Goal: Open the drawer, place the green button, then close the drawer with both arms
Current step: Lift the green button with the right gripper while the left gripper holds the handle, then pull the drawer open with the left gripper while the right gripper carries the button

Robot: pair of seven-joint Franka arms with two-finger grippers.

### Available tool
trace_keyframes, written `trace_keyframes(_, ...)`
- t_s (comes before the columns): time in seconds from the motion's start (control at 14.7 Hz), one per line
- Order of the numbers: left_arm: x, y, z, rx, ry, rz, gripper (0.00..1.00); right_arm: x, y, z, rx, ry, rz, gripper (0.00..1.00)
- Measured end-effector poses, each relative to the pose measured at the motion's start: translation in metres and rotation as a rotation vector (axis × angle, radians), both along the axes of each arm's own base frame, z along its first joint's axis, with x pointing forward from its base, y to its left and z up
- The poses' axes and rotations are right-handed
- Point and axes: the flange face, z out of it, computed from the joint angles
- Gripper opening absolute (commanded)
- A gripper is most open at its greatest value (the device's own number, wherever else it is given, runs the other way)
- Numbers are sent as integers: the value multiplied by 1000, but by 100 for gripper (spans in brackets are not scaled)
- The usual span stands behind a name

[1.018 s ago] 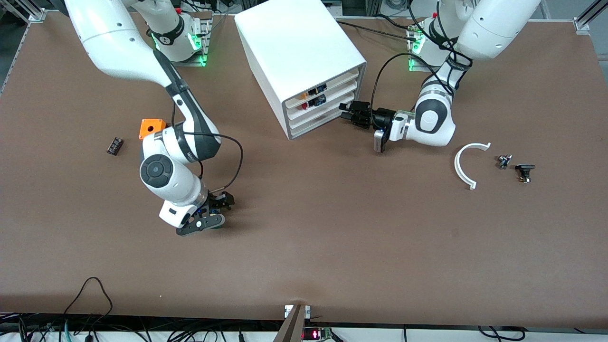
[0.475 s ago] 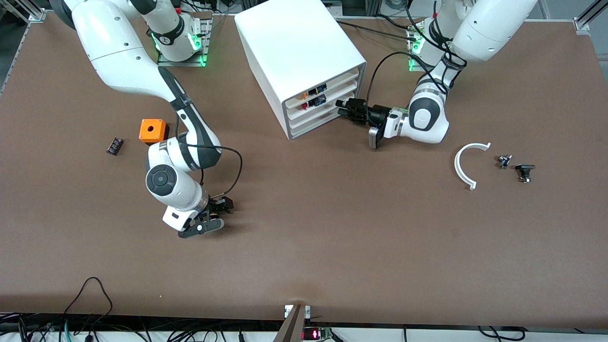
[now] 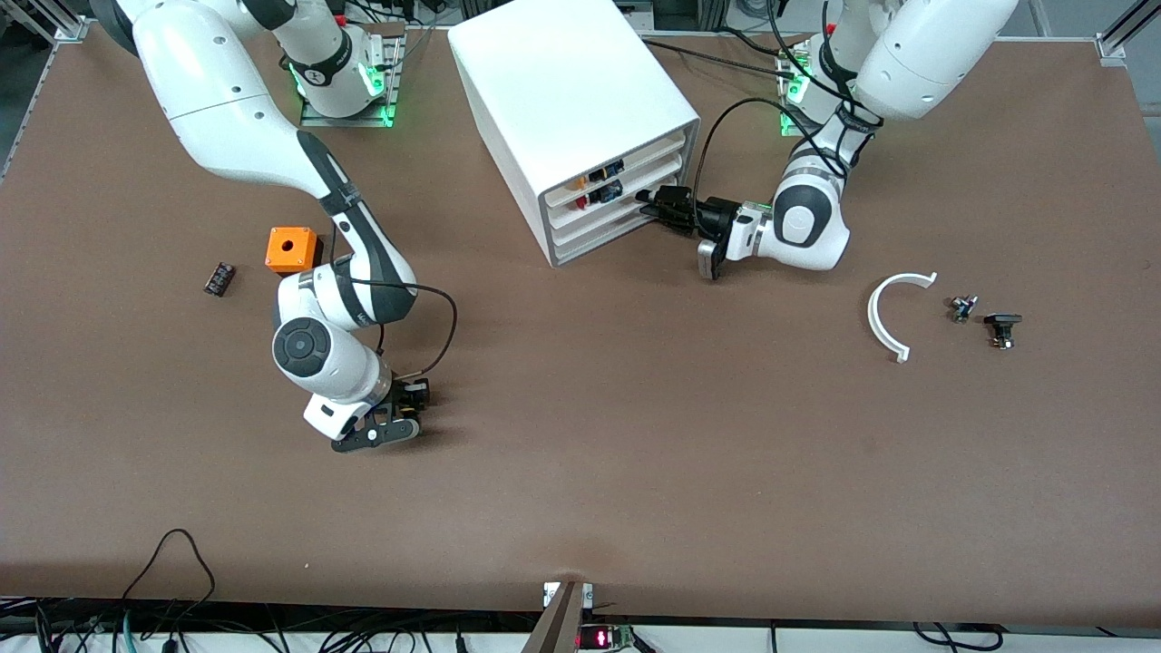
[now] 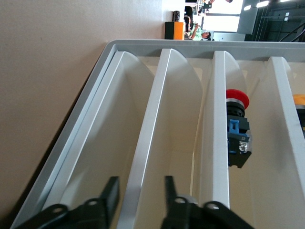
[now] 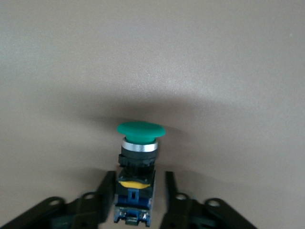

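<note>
The button (image 5: pixel 138 157) lies on the table, with a green cap, a black body and a blue rear end. My right gripper (image 5: pixel 140 179) is down over it, open. One finger rests against the body and a narrow gap shows at the other. In the front view the right gripper (image 3: pixel 413 404) hides the button. The white cabinet (image 3: pixel 562 82) has all its drawers pushed in. My left gripper (image 3: pixel 646 201) is at the front of the plain third drawer (image 3: pixel 603 216). Its jaws stand open either side of that drawer's front lip (image 4: pixel 152 119), with gaps showing.
An orange cube (image 3: pixel 291 249) and a small black part (image 3: pixel 219 277) lie toward the right arm's end. A white curved piece (image 3: pixel 893 313) and two small parts (image 3: pixel 961 307) (image 3: pixel 1001 328) lie toward the left arm's end. A red button (image 4: pixel 237 98) sits in the drawer above.
The right gripper's fingers have drawn in around the button. The left gripper has moved in to the drawer front and its jaws have narrowed.
</note>
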Motion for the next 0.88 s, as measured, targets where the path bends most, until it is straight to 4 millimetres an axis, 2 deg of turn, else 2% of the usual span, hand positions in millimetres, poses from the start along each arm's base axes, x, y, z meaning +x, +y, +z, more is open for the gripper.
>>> trace_keyframes(0.07, -1, -1, -1, 1, 1, -2, 0, -1, 2, 0, 1, 1, -12, 0)
trace_keyframes(0.34, -3, -3, -1, -6, -15, -8, 0, -1, 7, 2, 8, -2, -35, 0)
trace_keyframes(0.54, -1, -3, -1, -6, -18, -6, 0, 1, 16, 11, 18, -18, -49, 0)
trace_keyframes(0.75, 15, 8, 1, -1, -45, 9, 0, 0, 46, 31, 35, -45, -18, 0)
trace_keyframes(0.88, 38, 24, 5, 25, -81, 0, 0, -4, 74, 48, 55, -64, 11, 0)
